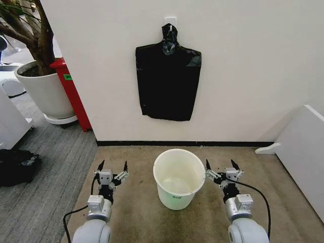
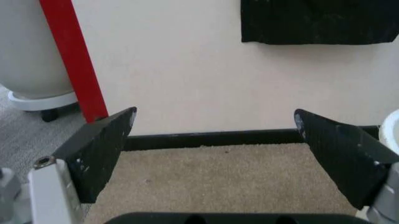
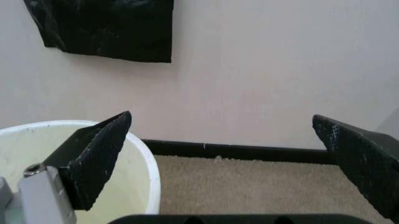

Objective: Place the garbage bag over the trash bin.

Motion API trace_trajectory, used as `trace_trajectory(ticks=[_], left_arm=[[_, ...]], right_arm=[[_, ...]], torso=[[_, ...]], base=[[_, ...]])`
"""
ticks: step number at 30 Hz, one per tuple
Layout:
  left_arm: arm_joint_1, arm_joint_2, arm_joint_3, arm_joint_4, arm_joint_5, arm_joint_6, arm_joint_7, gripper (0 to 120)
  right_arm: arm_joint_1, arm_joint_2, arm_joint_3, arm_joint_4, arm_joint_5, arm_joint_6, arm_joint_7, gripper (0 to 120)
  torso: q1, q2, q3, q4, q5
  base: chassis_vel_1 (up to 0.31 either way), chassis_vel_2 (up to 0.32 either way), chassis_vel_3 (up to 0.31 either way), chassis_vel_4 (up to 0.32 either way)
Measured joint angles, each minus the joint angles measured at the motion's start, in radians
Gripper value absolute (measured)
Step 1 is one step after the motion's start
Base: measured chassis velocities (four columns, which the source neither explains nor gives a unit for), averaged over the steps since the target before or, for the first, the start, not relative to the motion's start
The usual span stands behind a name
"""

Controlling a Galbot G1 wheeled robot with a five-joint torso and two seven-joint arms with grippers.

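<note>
— On the wall, largest item first?
— Bag [image 1: 168, 81]: black, glossy, hung flat from a hook, knotted at its top, well above the bin.
— Next?
— Bin [image 1: 178, 178]: white, round, upright on the tan carpet [image 1: 136, 202] near the wall, between both arms.
— Claws?
— Left claw [image 1: 113, 166]: low, just left of the bin, fingers spread, holding nothing. Right claw [image 1: 221, 165]: close beside the bin's right rim, likewise spread and unladen.
</note>
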Motion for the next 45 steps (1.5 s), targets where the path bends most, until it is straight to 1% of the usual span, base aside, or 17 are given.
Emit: trace_trajectory(ticks=[30, 34, 36, 37, 38, 39, 40, 42, 43, 44, 45], left_arm=[[0.000, 0.000, 0.000, 0.000, 0.000, 0.000, 0.000, 100], [0.006, 0.003, -0.009, -0.008, -0.011, 0.003, 0.000, 100], [0.027, 0.017, -0.041, -0.042, -0.052, 0.013, -0.003, 100], [0.034, 0.021, -0.053, -0.053, -0.061, 0.015, -0.006, 100], [0.034, 0.021, -0.053, -0.053, -0.061, 0.015, -0.006, 100], [0.039, 0.024, -0.061, -0.062, -0.073, 0.018, -0.006, 100], [0.050, 0.029, -0.072, -0.076, -0.093, 0.024, -0.005, 100], [0.072, 0.047, -0.114, -0.120, -0.143, 0.035, -0.011, 100], [0.085, 0.056, -0.135, -0.140, -0.169, 0.042, -0.015, 100], [0.098, 0.064, -0.153, -0.160, -0.195, 0.048, -0.016, 100], [0.098, 0.064, -0.153, -0.160, -0.195, 0.048, -0.016, 100]], right_arm=[[0.000, 0.000, 0.000, 0.000, 0.000, 0.000, 0.000, 100], [-0.011, -0.001, 0.002, 0.023, 0.011, -0.003, 0.001, 100], [-0.038, -0.003, 0.007, 0.082, 0.041, -0.012, 0.004, 100], [-0.057, -0.004, 0.010, 0.121, 0.061, -0.018, 0.007, 100], [-0.057, -0.004, 0.010, 0.121, 0.061, -0.018, 0.007, 100], [-0.075, -0.006, 0.012, 0.160, 0.081, -0.025, 0.009, 100], [-0.090, -0.007, 0.016, 0.194, 0.098, -0.030, 0.011, 100], [-0.122, -0.010, 0.022, 0.260, 0.132, -0.041, 0.016, 100], [-0.137, -0.011, 0.025, 0.292, 0.149, -0.046, 0.018, 100], [-0.150, -0.012, 0.027, 0.319, 0.163, -0.050, 0.019, 100], [-0.150, -0.012, 0.027, 0.319, 0.163, -0.050, 0.019, 100]], torso=[[0.000, 0.000, 0.000, 0.0000, 0.0000], [0.000, 0.000, 0.000, 0.0001, 0.0001], [0.000, 0.000, 0.000, -0.0001, -0.0004], [0.000, 0.000, 0.000, 0.0002, 0.0009], [0.000, 0.000, 0.000, 0.0002, 0.0009], [0.000, 0.000, 0.000, 0.0003, -0.0001], [0.000, 0.000, 0.000, -0.0002, -0.0020], [0.000, 0.000, 0.000, -0.0005, 0.0007], [0.000, 0.000, 0.000, 0.0001, 0.0006], [0.000, 0.000, 0.000, 0.0002, 0.0000], [0.000, 0.000, 0.000, 0.0002, 0.0000]], base=[[0.000, 0.000, 0.000, 0.000], [0.000, 0.000, 0.000, 0.000], [0.000, 0.000, 0.000, 0.000], [0.000, 0.000, 0.000, 0.000], [0.000, 0.000, 0.000, 0.000], [0.000, 0.000, 0.000, 0.000], [0.000, 0.000, 0.000, 0.000], [0.000, 0.000, 0.000, 0.000], [0.000, 0.000, 0.000, 0.000], [0.000, 0.000, 0.000, 0.000], [0.000, 0.000, 0.000, 0.000]])
